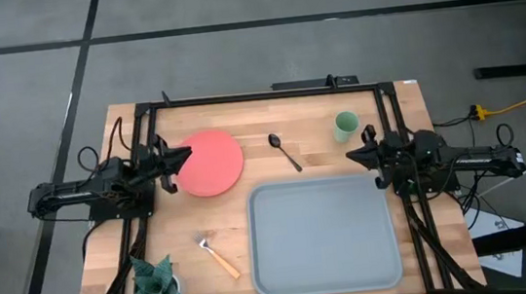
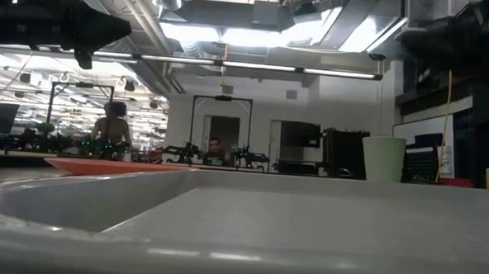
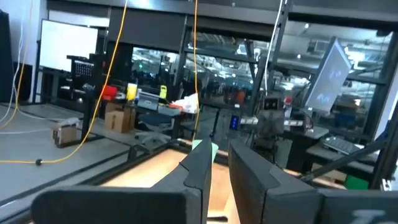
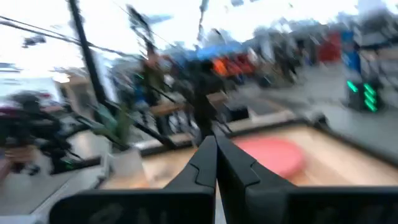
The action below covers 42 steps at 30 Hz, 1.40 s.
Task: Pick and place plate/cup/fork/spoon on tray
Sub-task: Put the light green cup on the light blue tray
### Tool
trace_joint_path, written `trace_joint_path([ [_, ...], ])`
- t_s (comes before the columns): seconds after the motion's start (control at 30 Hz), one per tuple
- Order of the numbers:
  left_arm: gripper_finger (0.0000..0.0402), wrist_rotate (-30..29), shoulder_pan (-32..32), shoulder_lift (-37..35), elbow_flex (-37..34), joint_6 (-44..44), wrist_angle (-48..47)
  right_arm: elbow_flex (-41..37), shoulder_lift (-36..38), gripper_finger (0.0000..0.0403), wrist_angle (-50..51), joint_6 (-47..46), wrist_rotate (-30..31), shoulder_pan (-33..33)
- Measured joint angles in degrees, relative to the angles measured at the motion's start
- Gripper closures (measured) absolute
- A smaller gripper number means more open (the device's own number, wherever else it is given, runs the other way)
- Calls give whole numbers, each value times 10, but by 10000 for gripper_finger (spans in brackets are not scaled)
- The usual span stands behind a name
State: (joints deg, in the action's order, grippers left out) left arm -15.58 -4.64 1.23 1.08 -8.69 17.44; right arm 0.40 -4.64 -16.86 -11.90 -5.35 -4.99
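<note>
The coral-red plate lies flat on the table, left of centre. The dark spoon lies beside it, and the pale green cup stands upright at the far right. The fork lies near the front, left of the grey-blue tray. My left gripper hovers above the plate's left edge and points toward the table's right. Its fingers are almost together and hold nothing. My right gripper is shut and empty. It hovers near the cup and the tray's far right corner and points toward the table's left.
A green spiky object sits at the table's near left corner. A black frame runs along the far edge and both sides of the table. In the low view the tray's rim fills the foreground, and people stand in the room behind.
</note>
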Motion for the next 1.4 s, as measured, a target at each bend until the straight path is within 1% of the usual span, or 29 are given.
trace_joint_path([
  [0.07, 354, 0, 0, 1, 0, 0, 0, 0, 0, 397, -40, 27, -17, 0],
  [0.17, 354, -3, 0, 3, 0, 3, -4, 0, 0, 397, -89, 91, -19, 0],
  [0.3, 354, -5, 0, 3, 0, 18, -4, 0, 0, 393, -95, 164, -37, 0],
  [0.4, 354, -9, 0, 3, 0, 58, -4, 0, 0, 389, -95, 197, -16, 0],
  [0.47, 354, -9, 0, 3, 0, 81, -4, 0, 0, 388, -95, 197, 1, 0],
  [0.6, 354, 3, 0, 3, 0, 116, -4, 0, 0, 387, -95, 200, 3, 0],
  [0.87, 354, 11, 0, 3, 0, 105, -3, 0, 0, 387, -93, 193, 3, 0],
  [0.93, 351, 11, 0, 3, 0, 105, -3, 0, 0, 386, -87, 170, 3, 0],
  [1.03, 341, 4, 0, 3, 0, 105, -3, 0, 0, 386, -77, 136, 2, 0],
  [1.1, 332, -7, 0, 3, 0, 105, -3, 0, 0, 386, -74, 137, 2, 0],
  [1.23, 314, -26, 0, 3, 0, 107, -2, 0, 0, 386, -75, 160, 11, 0],
  [1.4, 298, -28, 0, 3, 0, 107, -2, 0, 0, 379, -79, 185, 12, 0],
])
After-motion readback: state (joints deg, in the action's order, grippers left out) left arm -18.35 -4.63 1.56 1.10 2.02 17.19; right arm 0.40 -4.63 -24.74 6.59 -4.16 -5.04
